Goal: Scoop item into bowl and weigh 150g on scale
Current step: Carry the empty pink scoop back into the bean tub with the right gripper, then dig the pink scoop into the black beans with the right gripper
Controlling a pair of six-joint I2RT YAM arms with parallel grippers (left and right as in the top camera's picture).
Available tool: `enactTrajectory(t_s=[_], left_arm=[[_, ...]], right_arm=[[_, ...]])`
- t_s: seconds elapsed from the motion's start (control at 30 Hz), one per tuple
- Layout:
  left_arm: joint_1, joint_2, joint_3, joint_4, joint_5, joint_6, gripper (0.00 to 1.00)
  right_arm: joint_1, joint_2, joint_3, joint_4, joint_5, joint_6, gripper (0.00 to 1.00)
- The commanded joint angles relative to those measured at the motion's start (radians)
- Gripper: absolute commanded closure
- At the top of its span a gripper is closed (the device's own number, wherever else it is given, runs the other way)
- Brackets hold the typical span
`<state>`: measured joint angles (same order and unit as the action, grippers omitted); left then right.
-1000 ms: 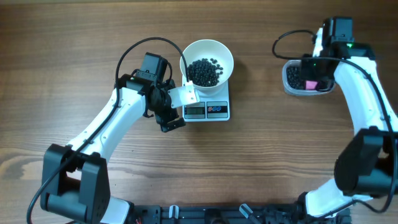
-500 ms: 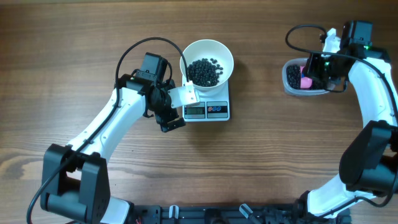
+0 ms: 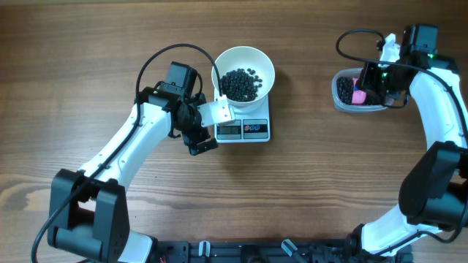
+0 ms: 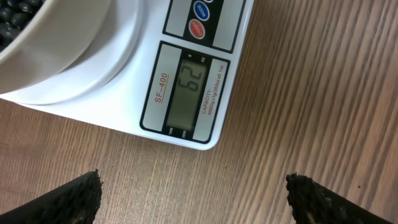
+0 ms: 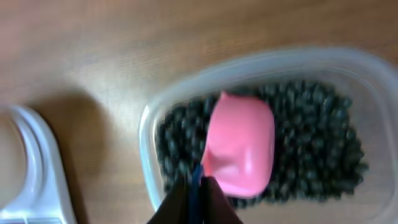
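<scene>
Left hand (image 4: 198,196) spread wide, empty, just left of small flat white digital scale (image 3: 243,130). On scale: deep round white bowl (image 3: 268,67), heap of small round black pellets (image 3: 240,84) inside. Well right on counter: clear plastic tub (image 3: 336,92) with more pellets, pink plastic scoop (image 3: 358,95) over them, clamped in right hand (image 5: 196,190). Judged next: scoop straight down into tub, then left to bowl. Right hand much nearer tub.

In the left wrist view, the bowl (image 4: 56,37) and scale (image 4: 124,93) are cut off by the top edge, and of the left end effector (image 4: 196,196) only the fingertips (image 4: 81,196) show, at the bottom corners. The right wrist view is blurred, and the tub (image 5: 186,87) runs past its right edge. Overhead, the digits on the display (image 3: 229,130) are too small to read.
</scene>
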<state>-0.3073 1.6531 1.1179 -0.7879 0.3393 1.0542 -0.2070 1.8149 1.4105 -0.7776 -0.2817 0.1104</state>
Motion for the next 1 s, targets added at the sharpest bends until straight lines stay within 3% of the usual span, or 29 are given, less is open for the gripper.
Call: enactTrajectory(t_s=[0.0, 0.23, 0.37, 0.53, 0.63, 0.8, 0.97], left_arm=[[0.002, 0.012, -0.005, -0.001, 0.019, 0.016, 0.0], [0.002, 0.012, -0.005, -0.001, 0.019, 0.016, 0.0], [0.002, 0.012, -0.005, -0.001, 0.019, 0.016, 0.0], [0.002, 0.012, -0.005, -0.001, 0.019, 0.016, 0.0], [0.002, 0.012, -0.005, -0.001, 0.019, 0.016, 0.0], [0.002, 0.012, -0.005, -0.001, 0.019, 0.016, 0.0], [0.002, 0.012, -0.005, -0.001, 0.019, 0.016, 0.0]], right_arm=[[-0.004, 0.031, -0.01, 0.03, -0.034, 0.076, 0.96], [-0.004, 0.031, -0.01, -0.156, -0.082, 0.072, 0.96], [-0.005, 0.031, -0.01, -0.12, -0.074, 0.047, 0.96], [-0.015, 0.037, -0.01, 0.063, -0.034, 0.093, 0.96], [-0.015, 0.045, -0.01, 0.04, -0.103, 0.105, 0.96], [-0.015, 0.047, -0.01, -0.16, -0.146, 0.063, 0.96], [-0.015, 0.047, -0.01, -0.077, -0.116, 0.048, 0.96]])
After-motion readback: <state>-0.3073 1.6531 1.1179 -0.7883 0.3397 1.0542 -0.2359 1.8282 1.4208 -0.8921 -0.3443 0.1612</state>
